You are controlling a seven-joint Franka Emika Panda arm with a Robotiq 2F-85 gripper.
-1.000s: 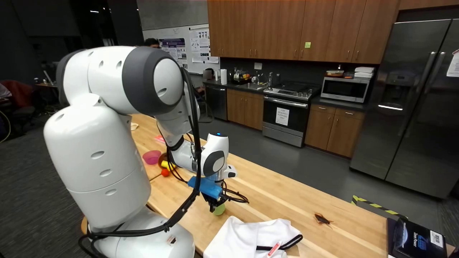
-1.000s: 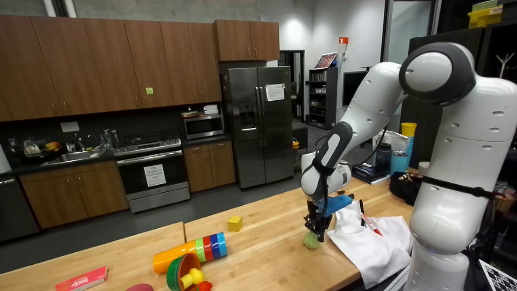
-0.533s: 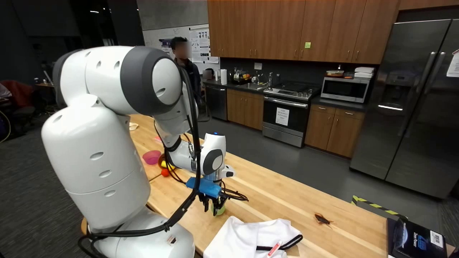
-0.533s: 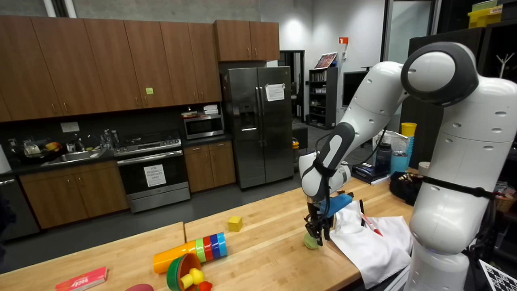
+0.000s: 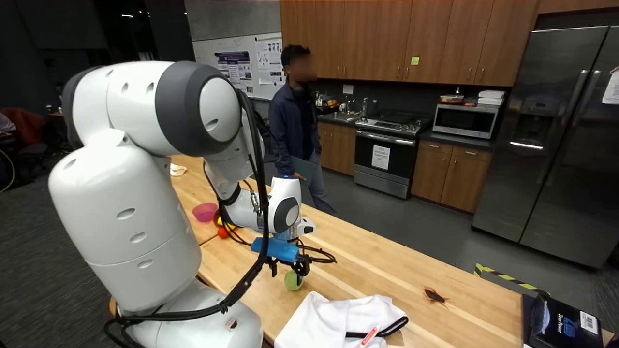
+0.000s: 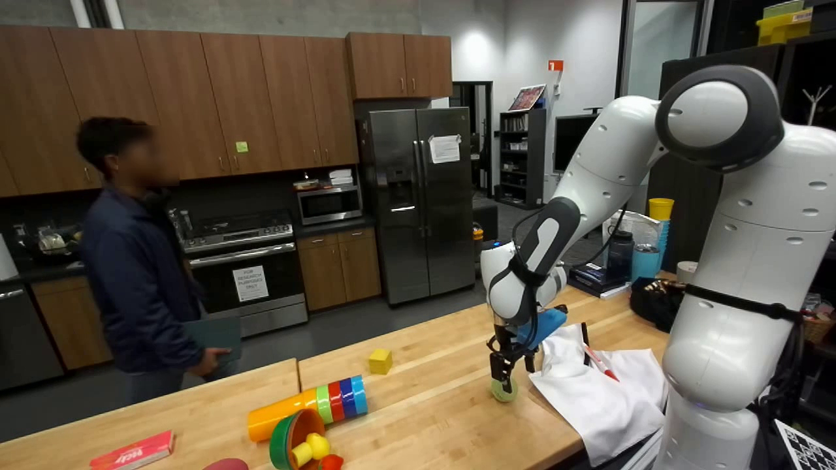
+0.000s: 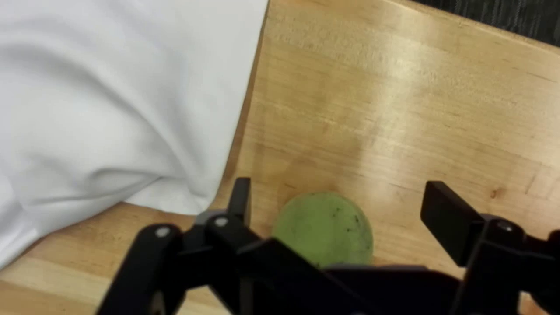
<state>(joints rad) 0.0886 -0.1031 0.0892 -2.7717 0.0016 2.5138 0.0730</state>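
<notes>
A light green ball with dark specks rests on the wooden table. My gripper stands wide open above it, black fingers spread to either side of the ball with a gap on each side. The gripper body hides the ball's near edge in the wrist view. In both exterior views the ball sits below the gripper, and one finger partly overlaps it. Beside the ball lies a crumpled white cloth, close to the finger on that side.
A red and white marker lies on the cloth. Elsewhere on the table are a yellow cube, stacked coloured cups, a pink bowl, a red box and a brown insect-like object. A person stands beyond the table.
My gripper has opened from shut and lifted slightly, while the ball stays about where it was. A person has walked further into view behind the table.
</notes>
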